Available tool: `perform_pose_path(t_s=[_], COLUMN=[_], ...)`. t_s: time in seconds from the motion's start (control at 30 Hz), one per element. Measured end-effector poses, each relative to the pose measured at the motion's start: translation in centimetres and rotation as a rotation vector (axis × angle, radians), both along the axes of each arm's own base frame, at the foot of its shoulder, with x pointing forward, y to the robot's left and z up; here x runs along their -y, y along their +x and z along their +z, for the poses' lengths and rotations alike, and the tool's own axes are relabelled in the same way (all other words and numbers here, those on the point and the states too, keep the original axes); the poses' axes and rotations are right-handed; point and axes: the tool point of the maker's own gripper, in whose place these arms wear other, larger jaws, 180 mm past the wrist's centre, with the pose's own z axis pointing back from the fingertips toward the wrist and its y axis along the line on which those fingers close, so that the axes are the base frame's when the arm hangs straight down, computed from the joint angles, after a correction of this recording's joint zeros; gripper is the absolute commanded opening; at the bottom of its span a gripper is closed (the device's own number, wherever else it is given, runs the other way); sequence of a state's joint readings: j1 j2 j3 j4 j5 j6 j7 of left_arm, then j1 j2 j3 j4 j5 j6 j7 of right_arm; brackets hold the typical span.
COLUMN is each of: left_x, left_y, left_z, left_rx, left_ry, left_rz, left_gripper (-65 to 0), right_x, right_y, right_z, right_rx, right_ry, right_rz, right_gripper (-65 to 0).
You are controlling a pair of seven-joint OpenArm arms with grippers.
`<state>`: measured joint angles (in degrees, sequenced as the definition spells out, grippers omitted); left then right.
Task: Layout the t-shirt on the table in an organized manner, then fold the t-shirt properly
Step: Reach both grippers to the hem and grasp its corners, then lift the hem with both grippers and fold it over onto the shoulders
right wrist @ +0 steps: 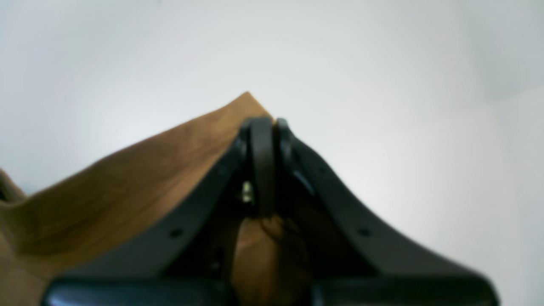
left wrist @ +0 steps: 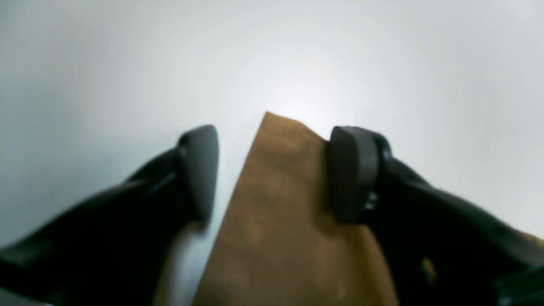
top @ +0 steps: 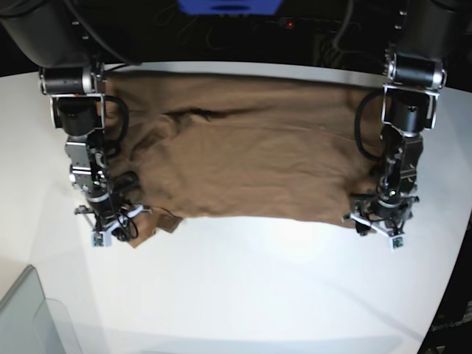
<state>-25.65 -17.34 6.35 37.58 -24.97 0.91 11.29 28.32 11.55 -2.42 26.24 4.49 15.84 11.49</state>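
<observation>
base view shows the t-shirt [top: 251, 158] spread across the far half of the table [top: 243, 295], rumpled near one sleeve. right gripper [right wrist: 265, 127] is pinched closed on a near corner of the cloth; left gripper [left wrist: 272, 170] stands partly wide around the other corner, one pad touching, not yet clamped. light, limp, unslippery cloth should drape and sag, so corners seem the best holds.
</observation>
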Motion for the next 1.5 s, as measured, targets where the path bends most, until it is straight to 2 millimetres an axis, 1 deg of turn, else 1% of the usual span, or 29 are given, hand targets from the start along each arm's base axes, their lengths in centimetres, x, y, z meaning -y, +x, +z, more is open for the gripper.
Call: perform_pose_path(t_s=[0.1, 0.23, 0.27, 0.33, 0.37, 0.5, 0.63, 0.7, 0.77, 0.9, 1.0, 1.1, 1.17, 1.27, 1.3, 1.33, 1.4, 1.47, 1.5], left_x=[1.2, 1.5, 1.5, 1.9, 2.0, 2.8, 4.6, 4.6, 3.8, 2.6, 2.0, 3.0, 3.5, 3.0, 2.6, 2.2, 2.0, 1.7, 1.5], left_y=[0.3, 0.3, 0.3, 0.4, 0.4, 0.2, -0.9, -1.8, -2.3, -2.6, -3.3, -4.7, -5.3, -6.4, -7.0, -7.8, -9.4, -10.4, -10.8], left_z=[-0.1, -0.1, -0.1, 0.1, 0.2, 0.6, 1.0, 1.3, 2.0, 4.0, 5.3, 5.8, 6.5, 8.3, 8.6, 8.5, 8.1, 8.2, 8.4], left_rx=[-0.011, -0.007, -0.007, -0.004, 0.0, -0.015, 0.002, 0.011, 0.033, 0.059, 0.09, 0.085, 0.087, 0.127, 0.137, 0.129, 0.109, 0.109, 0.113], left_ry=[0.002, -0.007, -0.008, -0.021, -0.022, -0.035, -0.051, -0.076, -0.091, -0.116, -0.117, -0.126, -0.13, -0.126, -0.122, -0.115, -0.114, -0.11, -0.106], left_rz=[-0.034, -0.043, -0.045, -0.048, -0.052, -0.076, -0.123, -0.114, -0.082, -0.048, -0.035, -0.065, -0.081, -0.073, -0.065, -0.055, -0.047, -0.045, -0.04], left_gripper=[-41.0, -50.2, -53.3, -61.9, -65.0, -65.0, -65.0, -65.0, -65.0, -65.0, -65.0, -65.0, -65.0, -65.0, -65.0, -65.0, -65.0, -65.0, -65.0], right_x=[0.0, -0.1, -0.1, -0.1, -0.1, -0.1, 1.0, 1.5, 1.5, 0.7, 0.1, -0.5, -1.0, -1.9, -1.8, -1.7, -0.3, 0.5, 0.8], right_y=[-0.3, -0.3, -0.2, -0.2, -0.2, -0.3, -2.1, -3.0, -3.5, -4.3, -5.2, -6.3, -7.5, -9.6, -10.3, -10.9, -12.1, -13.0, -13.6], right_z=[-0.1, -0.1, -0.1, 0.0, 0.0, 0.4, 1.1, 1.4, 1.8, 3.7, 5.8, 8.6, 9.8, 11.4, 11.9, 12.4, 13.4, 13.6, 13.4], right_rx=[0.008, 0.01, 0.011, 0.013, 0.013, 0.008, 0.038, 0.05, 0.043, 0.108, 0.169, 0.245, 0.275, 0.315, 0.324, 0.334, 0.358, 0.36, 0.351], right_ry=[0.002, 0.004, 0.004, 0.003, 0.003, -0.007, 0.021, 0.013, -0.015, -0.03, -0.051, -0.069, -0.082, -0.071, -0.05, -0.034, -0.016, -0.007, 0.001], right_rz=[-0.001, -0.001, 0.0, 0.0, 0.0, 0.009, -0.039, -0.049, -0.034, -0.009, 0.013, 0.035, 0.052, 0.07, 0.063, 0.056, 0.014, -0.012, -0.024], right_gripper=[-65.0, -65.0, -65.0, -65.0, -65.0, -65.0, -65.0, -65.0, -65.0, -65.0, -65.0, -65.0, -65.0, -65.0, -65.0, -65.0, -65.0, -65.0, -65.0])
